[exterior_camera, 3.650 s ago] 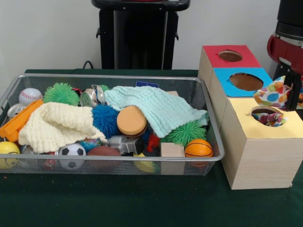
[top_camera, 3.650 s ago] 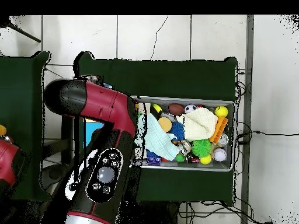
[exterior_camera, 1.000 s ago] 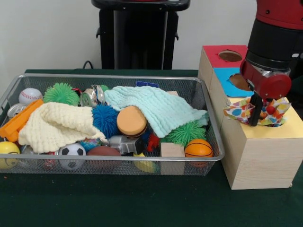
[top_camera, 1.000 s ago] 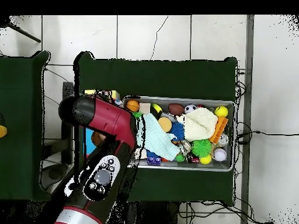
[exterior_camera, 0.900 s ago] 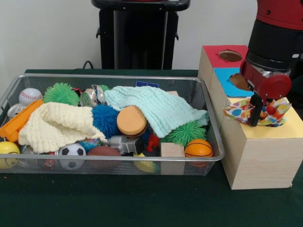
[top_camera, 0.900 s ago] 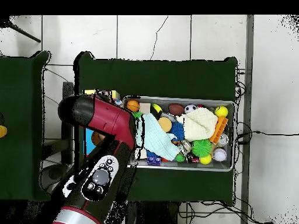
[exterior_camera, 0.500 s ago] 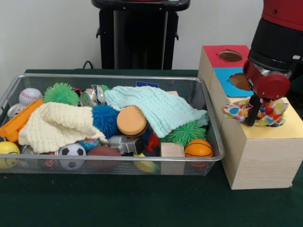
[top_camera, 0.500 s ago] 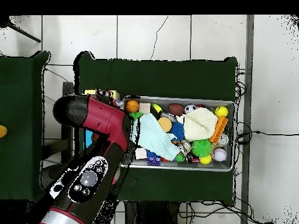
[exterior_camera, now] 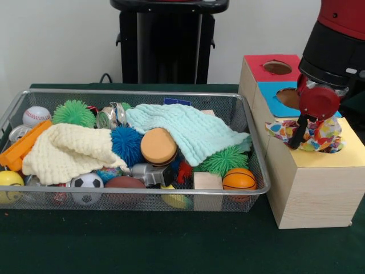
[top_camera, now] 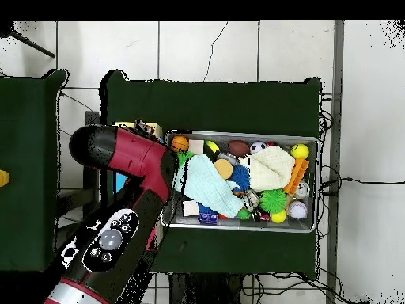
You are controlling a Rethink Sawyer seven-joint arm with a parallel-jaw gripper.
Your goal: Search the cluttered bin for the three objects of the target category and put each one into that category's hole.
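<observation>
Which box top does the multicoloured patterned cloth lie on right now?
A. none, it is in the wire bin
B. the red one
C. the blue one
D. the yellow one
D: the patterned cloth is bunched over the hole in the yellow box top, under the claw.

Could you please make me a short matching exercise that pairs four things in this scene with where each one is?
Things:
1. multicoloured cloth
2. baseball
3. basketball
4. soccer ball

Places:
a. bin's far left corner, front view
b. on the yellow-topped box, at its hole
c. bin's near right corner, front view
d. near side of the bin, left of the brown football

Pairs: 1-b, 2-a, 3-c, 4-d
</observation>
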